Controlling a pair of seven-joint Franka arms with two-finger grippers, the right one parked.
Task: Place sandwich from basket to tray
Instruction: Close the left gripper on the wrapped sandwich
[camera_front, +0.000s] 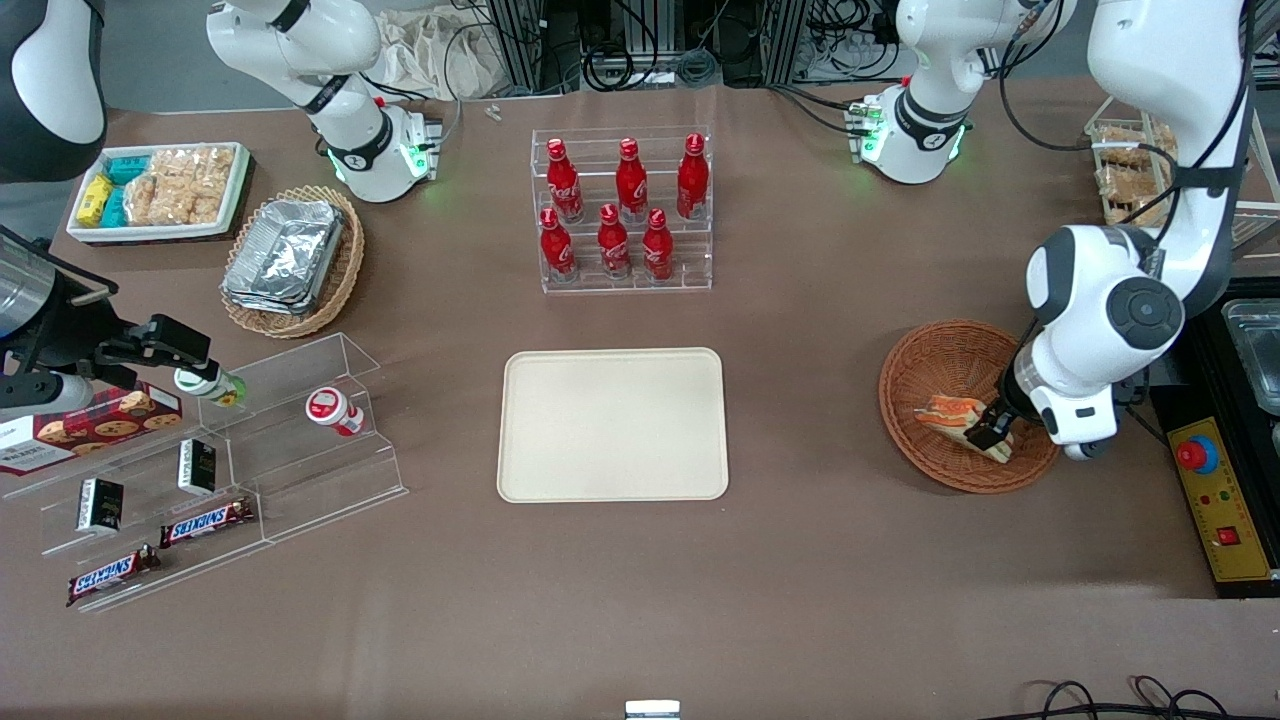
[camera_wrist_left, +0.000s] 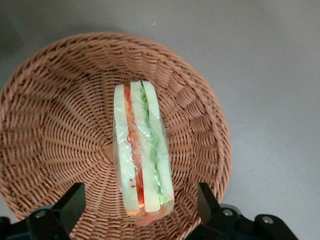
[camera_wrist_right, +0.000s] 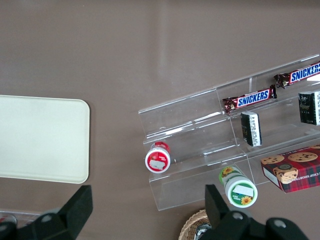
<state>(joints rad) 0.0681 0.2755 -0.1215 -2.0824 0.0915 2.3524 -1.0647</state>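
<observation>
Above the basket (camera_wrist_left: 60, 110), spread fingers (camera_wrist_left: 70, 205) are over the wrapped sandwich (camera_wrist_left: 142, 155), their tips in view.

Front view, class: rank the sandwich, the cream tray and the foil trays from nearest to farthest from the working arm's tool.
The tool is open, over the basket.
1. Sandwich, in the basket under it.
2. Tray, mid-table.
3. Foil trays, toward the parked arm's end.

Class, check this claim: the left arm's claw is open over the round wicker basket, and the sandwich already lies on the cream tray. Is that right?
Not quite. The claw is open over the basket, but the sandwich lies in that basket, below the fingers, as the left wrist view shows. The tray holds no sandwich.
</observation>
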